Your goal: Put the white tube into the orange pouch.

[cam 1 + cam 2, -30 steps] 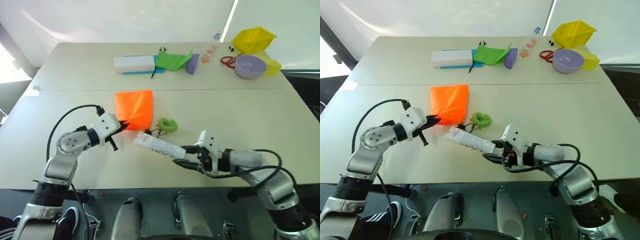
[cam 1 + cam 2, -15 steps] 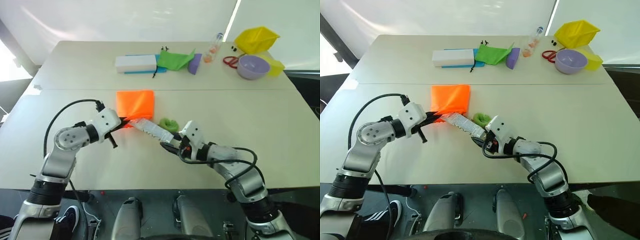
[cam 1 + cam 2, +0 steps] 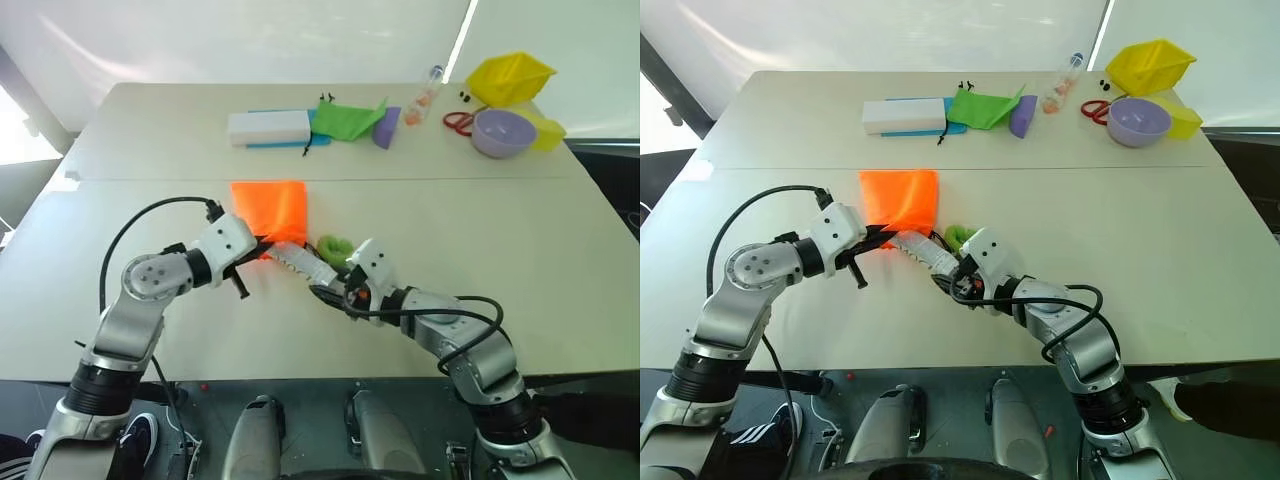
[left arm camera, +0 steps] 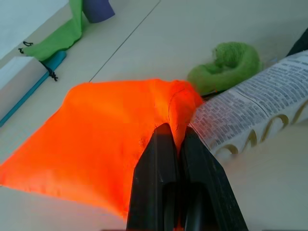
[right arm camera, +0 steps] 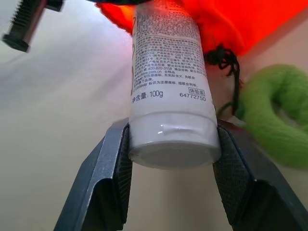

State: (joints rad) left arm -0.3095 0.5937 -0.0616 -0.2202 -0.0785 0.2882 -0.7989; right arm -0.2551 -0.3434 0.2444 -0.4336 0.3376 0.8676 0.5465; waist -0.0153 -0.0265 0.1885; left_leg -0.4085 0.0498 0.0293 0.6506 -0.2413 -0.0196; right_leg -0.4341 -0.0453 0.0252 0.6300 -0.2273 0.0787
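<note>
Right gripper [image 5: 171, 144], low centre of the frame: jaws clamped on the capped end of the white tube [image 3: 298, 261], one finger on each side. Tube slants up toward frame left; its far end meets the near edge of the orange pouch [image 3: 270, 212]; cannot tell if it is inside the opening.

Left gripper [image 4: 172, 144], centre left: jaws closed, pinching a fold of the pouch's near edge, lifting it slightly off the tabletop [image 3: 520, 240]. Pouch lies mid-frame, just left of centre, otherwise flat.

Green coil [image 3: 334, 248] sits just right of the pouch's near corner, beside the tube, with the black cord [image 5: 225, 60] knotted at the pouch edge.

Far edge, upper frame: white box [image 3: 268, 127] on something blue, green cloth pouch [image 3: 348, 120], purple block [image 3: 386, 128], clear bottle [image 3: 427, 92]. Upper right: red scissors [image 3: 456, 122], lilac bowl [image 3: 503, 133], yellow containers [image 3: 510, 78].
</note>
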